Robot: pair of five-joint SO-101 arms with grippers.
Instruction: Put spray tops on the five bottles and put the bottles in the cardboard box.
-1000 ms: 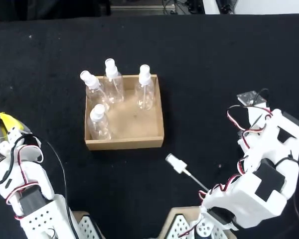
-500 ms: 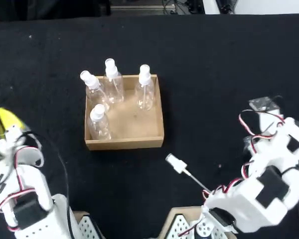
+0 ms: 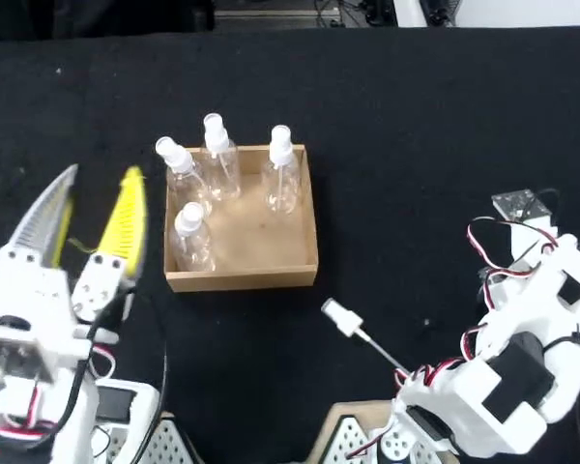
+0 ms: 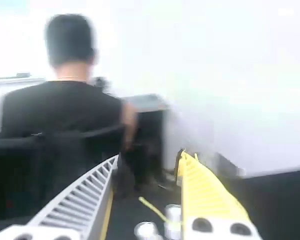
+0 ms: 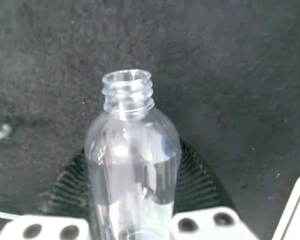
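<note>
Black table (image 3: 425, 126) bare across far and right sides; cardboard box (image 3: 242, 279) left of centre, its near-right corner free; left gripper (image 3: 103, 174) lifted high, just left of box, fingers apart; right gripper (image 5: 134, 172) clamped on uncapped bottle (image 5: 130, 135); four capped bottles (image 3: 282, 184) in box along far and left walls; loose spray top (image 3: 344, 317) on table near box's near-right corner.
</note>
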